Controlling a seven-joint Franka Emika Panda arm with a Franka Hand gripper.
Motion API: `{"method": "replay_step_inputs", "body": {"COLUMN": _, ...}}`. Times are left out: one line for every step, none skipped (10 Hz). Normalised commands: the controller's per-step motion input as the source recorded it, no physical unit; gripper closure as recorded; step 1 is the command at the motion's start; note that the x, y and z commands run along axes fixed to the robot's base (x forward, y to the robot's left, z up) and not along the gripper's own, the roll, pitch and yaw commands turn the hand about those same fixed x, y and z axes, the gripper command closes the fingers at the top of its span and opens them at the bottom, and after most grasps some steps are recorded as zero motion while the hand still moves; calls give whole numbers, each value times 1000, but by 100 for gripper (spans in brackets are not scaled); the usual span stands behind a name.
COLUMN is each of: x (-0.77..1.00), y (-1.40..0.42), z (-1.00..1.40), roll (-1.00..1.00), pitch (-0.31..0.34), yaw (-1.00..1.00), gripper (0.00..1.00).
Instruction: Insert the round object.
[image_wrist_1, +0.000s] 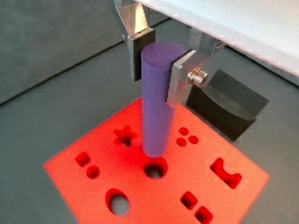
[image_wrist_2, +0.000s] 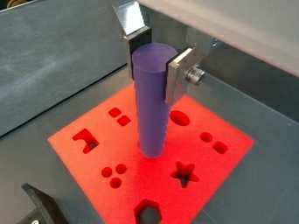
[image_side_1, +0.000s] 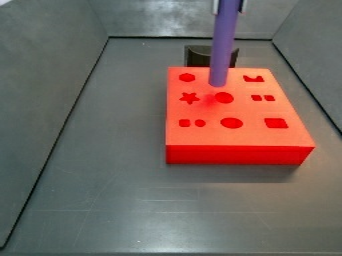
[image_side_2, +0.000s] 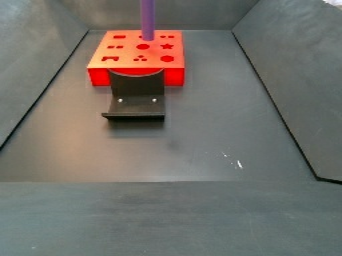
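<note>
My gripper (image_wrist_1: 162, 61) is shut on the round object (image_wrist_1: 153, 105), a long purple cylinder held upright by its upper end; the gripper shows the same way in both wrist views (image_wrist_2: 158, 59). The peg's (image_wrist_2: 149, 105) lower end hovers above the red block (image_wrist_1: 100, 144), by a round hole (image_wrist_1: 155, 169) near the block's middle. In both side views the peg (image_side_1: 225, 45) (image_side_2: 150, 18) rises from above the block (image_side_1: 238, 135) (image_side_2: 134, 70) out of the frame's top, and only the gripper's fingertips show, in one of them.
The red block has several other shaped holes, among them a star (image_side_1: 190, 98) and an oval (image_wrist_1: 118, 202). A dark grey curved holder (image_side_2: 135, 100) lies on the floor against one side of the block (image_wrist_1: 228, 105). Grey walls enclose the floor.
</note>
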Motion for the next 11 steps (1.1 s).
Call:
{"method": "replay_step_inputs", "body": {"x": 489, "y": -254, "z": -506, "roll": 340, "pitch": -20, "yaw": 203, "gripper": 100}}
{"method": "replay_step_inputs", "body": {"x": 0, "y": -386, "z": -417, "roll": 281, "pitch": -26, "yaw": 0, "gripper": 100}}
{"method": "replay_step_inputs", "body": {"x": 86, "y": -357, "z": -311, "roll": 223, "pitch": -39, "yaw": 26, "gripper": 100}}
{"method": "replay_step_inputs", "body": {"x": 60, "y": -280, "z": -300, "roll": 216, "pitch": -33, "yaw": 11, "gripper": 100}}
{"method": "replay_step_inputs", "body": {"x": 20, "y": -137, "z": -294, "roll": 220, "pitch": 0, "yaw": 0, "gripper": 100}}
{"method": "replay_step_inputs", "body": {"x": -169, "y": 49, "z": -251, "roll": 136, "pitch": 0, "yaw": -60, "gripper": 100}}
{"method": "replay_step_inputs", "body": {"x": -269, "y": 80, "z": -163, "roll": 9, "pitch": 0, "yaw": -171, "gripper": 100}}
{"method": "replay_step_inputs", "body": {"x": -106, "y": 80, "z": -106, "roll": -23, "pitch": 0, "yaw": -49, "gripper": 100}}
{"method": "replay_step_inputs", "body": {"x": 109, "y": 51, "z": -151, "roll": -110, "pitch": 0, "yaw": 0, "gripper": 100}}
{"method": "replay_step_inputs", "body": {"x": 340, "y": 66, "z": -309, "roll": -89, "pitch": -24, "yaw": 117, "gripper": 100}}
{"method": "replay_step_inputs", "body": {"x": 351, "y": 43, "z": -503, "roll": -11, "pitch": -51, "yaw": 89, "gripper": 100}}
